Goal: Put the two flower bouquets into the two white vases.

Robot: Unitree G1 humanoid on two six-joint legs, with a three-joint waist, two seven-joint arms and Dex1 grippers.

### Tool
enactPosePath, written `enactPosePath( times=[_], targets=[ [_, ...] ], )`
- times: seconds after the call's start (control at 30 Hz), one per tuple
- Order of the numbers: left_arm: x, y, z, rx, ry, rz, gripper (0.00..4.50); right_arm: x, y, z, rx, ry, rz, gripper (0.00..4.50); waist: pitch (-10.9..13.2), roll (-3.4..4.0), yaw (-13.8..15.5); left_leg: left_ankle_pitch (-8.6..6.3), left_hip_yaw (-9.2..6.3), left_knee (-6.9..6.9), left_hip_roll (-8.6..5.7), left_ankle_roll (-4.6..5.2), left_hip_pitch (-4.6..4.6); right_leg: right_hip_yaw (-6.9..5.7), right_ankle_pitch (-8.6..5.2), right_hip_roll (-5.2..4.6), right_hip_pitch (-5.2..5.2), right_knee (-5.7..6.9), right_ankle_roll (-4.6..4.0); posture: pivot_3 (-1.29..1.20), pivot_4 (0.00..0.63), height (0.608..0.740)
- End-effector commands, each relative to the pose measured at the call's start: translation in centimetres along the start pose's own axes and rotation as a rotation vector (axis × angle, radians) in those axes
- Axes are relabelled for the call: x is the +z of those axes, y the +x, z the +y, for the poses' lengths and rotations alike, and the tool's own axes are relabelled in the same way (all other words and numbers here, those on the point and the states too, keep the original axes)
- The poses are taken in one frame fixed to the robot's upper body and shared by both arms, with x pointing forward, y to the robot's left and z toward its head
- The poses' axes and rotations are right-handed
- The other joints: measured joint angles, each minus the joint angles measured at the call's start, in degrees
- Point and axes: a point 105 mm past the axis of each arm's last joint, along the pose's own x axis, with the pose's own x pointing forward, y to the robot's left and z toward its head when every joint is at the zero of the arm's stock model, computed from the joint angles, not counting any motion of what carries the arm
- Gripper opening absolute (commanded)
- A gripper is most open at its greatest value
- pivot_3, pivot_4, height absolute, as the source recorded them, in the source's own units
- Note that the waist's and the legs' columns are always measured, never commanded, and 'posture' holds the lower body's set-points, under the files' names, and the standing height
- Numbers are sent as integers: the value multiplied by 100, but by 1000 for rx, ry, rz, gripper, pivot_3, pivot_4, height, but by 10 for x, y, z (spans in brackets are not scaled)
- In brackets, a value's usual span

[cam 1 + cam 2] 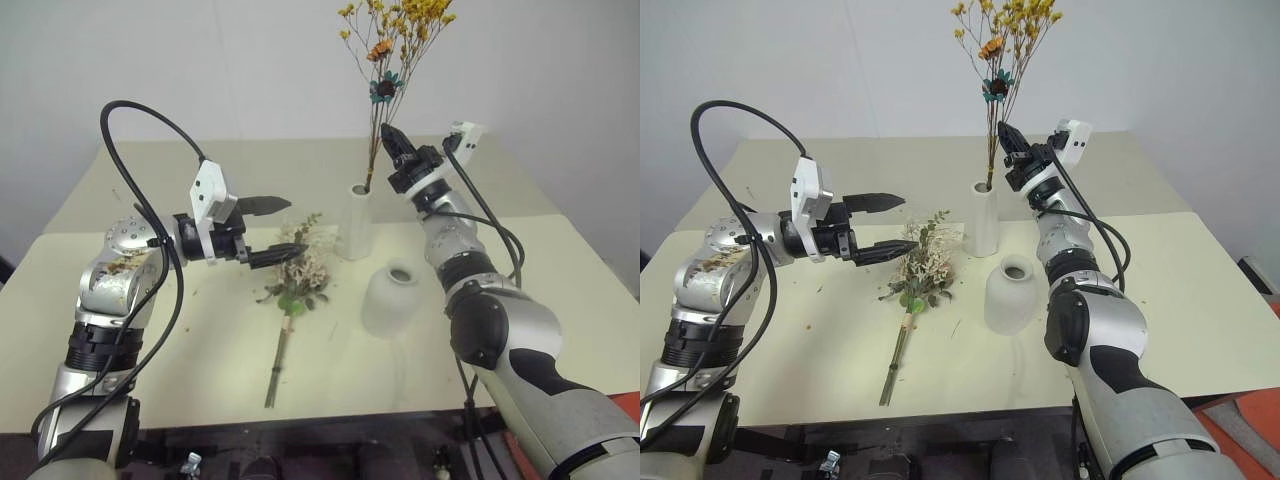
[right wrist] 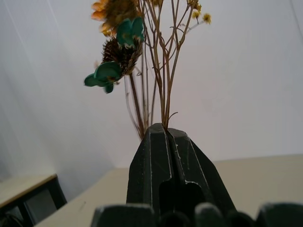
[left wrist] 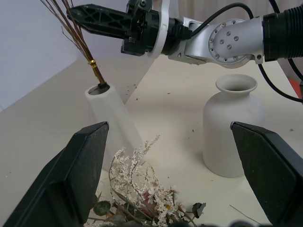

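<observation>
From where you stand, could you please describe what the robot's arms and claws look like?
Both arms are silver metal with black joint sections and looping black cables. Each ends in a white wrist block and a claw of two pointed black fingers: left claw, right claw. The left arm's silver shell looks scuffed with brownish marks.

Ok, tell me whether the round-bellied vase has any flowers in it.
No. The round-bellied vase has an empty mouth; the rose bunch lies on the table.

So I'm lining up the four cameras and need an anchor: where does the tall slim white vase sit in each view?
Left eye view: tall slim vase, centre, behind the round-bellied vase.
Right eye view: tall slim vase, centre, again behind the round vase.
Left wrist view: leaning at left, yellow spray's stems in its mouth.
Right wrist view: no vase; stems above the shut right gripper.
Shared landmark: the yellow spray's stems.
</observation>
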Motion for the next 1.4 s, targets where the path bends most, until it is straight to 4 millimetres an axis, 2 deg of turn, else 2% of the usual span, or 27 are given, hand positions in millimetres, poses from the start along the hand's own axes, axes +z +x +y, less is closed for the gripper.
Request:
enactPosePath(
  times=[0.03, 0.27, 0.6, 0.7, 0.9, 1.07, 1.23, 1.4],
  targets=[
    [14, -6, 1, 14, 50, -40, 4500, -2, 2, 5, 15, -21, -9, 7, 0, 0, -8, 0, 0, 0, 0, 0, 0, 1, 0, 0, 0, 0, 0, 0, 150, 740],
    [13, -5, 0, 14, 50, -42, 4500, -3, 5, 9, 16, -7, -12, 7, 0, 0, -5, 0, 0, 0, 0, 0, -1, 0, 0, 0, -1, 0, 0, 0, 150, 740],
    [12, -7, -1, 19, 43, -44, 4500, -8, 0, 10, 62, 17, 3, 7, 0, 0, -8, 0, 0, 0, 0, 0, 0, 1, 0, 0, -1, 1, 0, 0, 150, 740],
    [12, -6, -1, 17, 42, -43, 4500, -5, -1, 11, 83, 22, -7, 733, 0, 0, -7, 0, 0, 0, 0, 0, 0, 0, 0, 0, -1, 1, 0, 0, 150, 740],
    [11, -5, 0, 14, 42, -43, 4500, 1, -2, 9, 99, -9, 3, 2767, 0, 1, -5, 0, 0, 0, 0, 0, 0, 0, 0, 0, -1, 1, 0, 0, 150, 740],
    [11, -6, 1, 13, 44, -42, 4500, 9, -10, -3, 92, -13, 8, 4453, 0, 0, 0, 0, 0, 0, 0, 0, -1, 0, 0, 0, -1, 0, 0, 0, 150, 740],
    [11, -5, 2, 14, 45, -42, 4500, 21, -20, -8, 155, -35, 3, 4453, 0, 0, -3, 0, 0, 0, 0, 0, -1, 0, 0, 0, -1, -1, 0, 0, 150, 740],
    [13, -9, 2, 30, 26, -55, 4500, 31, -35, -4, 317, -91, 53, 4453, 0, 0, 2, 0, 0, 0, 0, 0, -1, 0, 0, 0, -1, -1, 0, 0, 150, 740]
  ],
)
